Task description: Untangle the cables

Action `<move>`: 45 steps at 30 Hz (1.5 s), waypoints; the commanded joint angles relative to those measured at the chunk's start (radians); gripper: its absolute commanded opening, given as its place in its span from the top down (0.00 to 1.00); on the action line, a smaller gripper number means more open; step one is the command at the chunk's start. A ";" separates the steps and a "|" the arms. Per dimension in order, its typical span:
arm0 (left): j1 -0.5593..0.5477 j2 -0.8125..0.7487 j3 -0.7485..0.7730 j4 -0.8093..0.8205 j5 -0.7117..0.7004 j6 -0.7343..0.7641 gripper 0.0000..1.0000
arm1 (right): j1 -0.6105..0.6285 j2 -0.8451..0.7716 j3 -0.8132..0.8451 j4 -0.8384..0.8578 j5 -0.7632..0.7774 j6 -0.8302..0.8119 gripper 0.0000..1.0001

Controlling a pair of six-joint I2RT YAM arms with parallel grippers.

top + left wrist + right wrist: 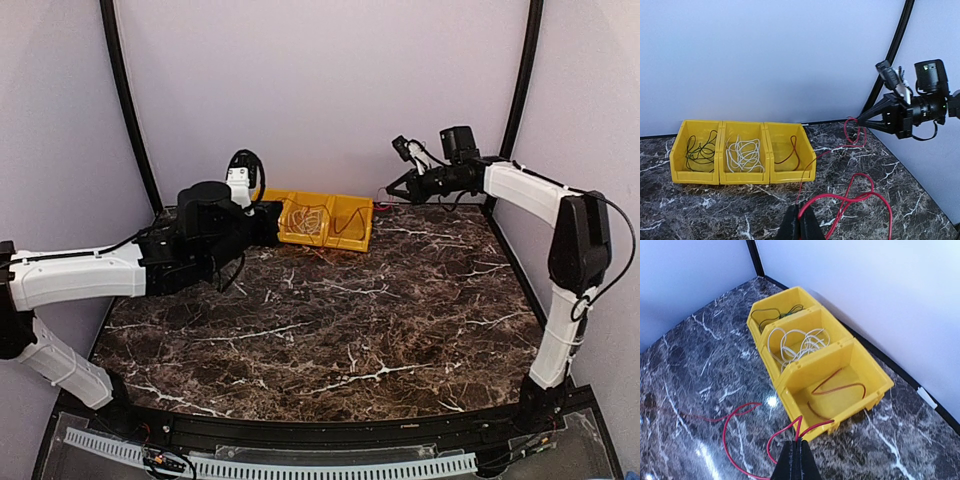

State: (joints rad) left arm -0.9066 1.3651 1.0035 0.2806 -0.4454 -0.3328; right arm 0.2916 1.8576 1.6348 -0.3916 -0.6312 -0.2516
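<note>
A red cable (860,197) hangs in loops above the marble table, and one stretch of it rests in the right compartment (790,152) of a yellow three-part bin (742,177). My left gripper (801,212) is shut on the red cable in front of the bin; it also shows in the top view (265,228). My right gripper (799,445) is shut on the same cable (730,440) just off the bin's right end, held above the table (392,190). A white cable (742,152) fills the middle compartment and a black cable (700,150) the left one.
The bin (352,203) stands against the back wall, between the two grippers. Black frame posts rise at both back corners. The right arm's camera and wrist (927,95) hang above the table's far right corner.
</note>
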 commanded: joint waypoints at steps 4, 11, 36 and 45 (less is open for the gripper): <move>0.065 0.161 0.162 0.112 0.039 0.007 1.00 | 0.033 0.273 0.300 0.081 0.043 0.116 1.00; 0.173 0.327 0.332 0.184 0.130 -0.028 1.00 | 0.038 0.462 0.477 0.167 0.105 0.171 0.99; 0.203 0.775 0.749 0.370 0.226 -0.001 1.00 | -0.094 0.046 -0.056 0.188 0.007 0.231 0.58; 0.224 0.928 0.968 0.288 0.227 -0.005 1.00 | -0.124 -0.553 -0.648 0.052 -0.087 -0.133 0.54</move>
State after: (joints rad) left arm -0.6983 2.2528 1.8671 0.6003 -0.2237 -0.3435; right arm 0.1570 1.4631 1.1530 -0.2546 -0.6827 -0.2062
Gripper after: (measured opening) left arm 0.009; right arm 0.453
